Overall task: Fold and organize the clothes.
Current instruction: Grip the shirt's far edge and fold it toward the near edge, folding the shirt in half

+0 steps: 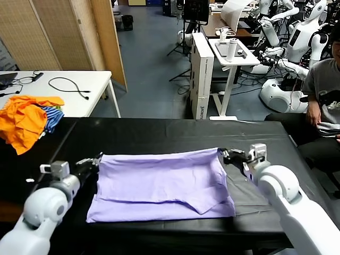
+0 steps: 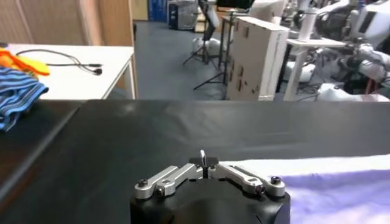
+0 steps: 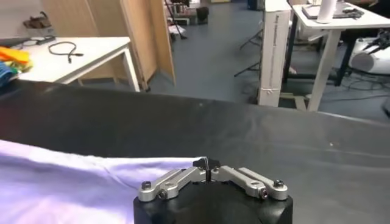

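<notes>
Jaws are clenched on both the left gripper (image 1: 97, 159) and right gripper (image 1: 223, 153) at the T-shirt (image 1: 162, 185) mid-frame corners; thin pinches could slip, spoiling the fold.

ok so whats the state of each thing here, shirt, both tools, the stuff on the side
lavender T-shirt: far edge held up off the black table, partly folded
left tool: shut, at the shirt's left far corner
right tool: shut, at the shirt's right far corner
orange garments: crumpled heap
striped cloth: bunched beside the heap
</notes>
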You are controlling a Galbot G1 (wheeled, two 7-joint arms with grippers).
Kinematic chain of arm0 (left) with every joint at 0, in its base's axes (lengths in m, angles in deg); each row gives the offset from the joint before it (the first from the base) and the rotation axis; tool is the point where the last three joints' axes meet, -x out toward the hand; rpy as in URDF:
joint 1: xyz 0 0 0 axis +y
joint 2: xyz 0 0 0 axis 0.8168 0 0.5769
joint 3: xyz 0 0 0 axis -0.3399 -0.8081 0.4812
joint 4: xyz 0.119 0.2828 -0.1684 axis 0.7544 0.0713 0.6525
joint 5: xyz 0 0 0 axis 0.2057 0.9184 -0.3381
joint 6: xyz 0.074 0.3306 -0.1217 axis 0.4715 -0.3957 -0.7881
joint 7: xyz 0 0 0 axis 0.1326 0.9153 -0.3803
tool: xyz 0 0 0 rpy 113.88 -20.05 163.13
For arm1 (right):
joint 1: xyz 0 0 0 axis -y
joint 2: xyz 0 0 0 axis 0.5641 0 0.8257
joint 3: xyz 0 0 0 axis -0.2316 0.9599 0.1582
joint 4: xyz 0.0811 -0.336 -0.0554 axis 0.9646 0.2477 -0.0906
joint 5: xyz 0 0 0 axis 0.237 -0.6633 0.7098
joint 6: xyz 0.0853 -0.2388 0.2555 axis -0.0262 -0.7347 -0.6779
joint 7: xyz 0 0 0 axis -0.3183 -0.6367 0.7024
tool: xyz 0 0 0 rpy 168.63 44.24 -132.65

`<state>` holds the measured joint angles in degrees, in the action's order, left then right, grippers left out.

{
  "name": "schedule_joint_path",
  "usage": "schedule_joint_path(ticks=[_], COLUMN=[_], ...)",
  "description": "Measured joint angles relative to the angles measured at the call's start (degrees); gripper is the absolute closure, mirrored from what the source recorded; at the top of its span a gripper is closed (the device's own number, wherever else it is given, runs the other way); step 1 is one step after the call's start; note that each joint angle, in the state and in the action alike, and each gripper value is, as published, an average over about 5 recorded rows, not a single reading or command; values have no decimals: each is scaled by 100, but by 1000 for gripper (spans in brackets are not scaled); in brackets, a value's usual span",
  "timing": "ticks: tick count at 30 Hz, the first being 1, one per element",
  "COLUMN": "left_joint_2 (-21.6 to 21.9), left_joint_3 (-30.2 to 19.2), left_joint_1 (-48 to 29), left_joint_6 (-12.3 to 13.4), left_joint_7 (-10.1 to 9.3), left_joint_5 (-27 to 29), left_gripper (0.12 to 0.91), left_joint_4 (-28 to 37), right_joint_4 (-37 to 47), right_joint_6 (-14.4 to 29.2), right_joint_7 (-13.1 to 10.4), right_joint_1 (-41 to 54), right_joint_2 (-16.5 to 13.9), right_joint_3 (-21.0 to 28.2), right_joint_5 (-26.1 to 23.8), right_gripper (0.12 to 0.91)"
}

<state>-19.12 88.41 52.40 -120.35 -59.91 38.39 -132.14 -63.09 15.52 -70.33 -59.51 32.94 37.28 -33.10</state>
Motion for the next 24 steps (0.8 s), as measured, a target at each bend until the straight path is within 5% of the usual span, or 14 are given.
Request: schedule_joint_path(ticks=[24], left_joint_2=[-743], left_joint_3=[389], left_joint_1=[1619], left_joint_6=[100], left_joint_7=[136], left_joint_5=[1156], left_gripper=[882], left_joint_4=[-537], right_joint_4=[-621], right_joint_6=[0], right_joint_7=[101], right_joint_1=[-1886], right_joint_2=[-28], right_joint_3=[-764], right_joint_5=[-189], right_gripper=[886])
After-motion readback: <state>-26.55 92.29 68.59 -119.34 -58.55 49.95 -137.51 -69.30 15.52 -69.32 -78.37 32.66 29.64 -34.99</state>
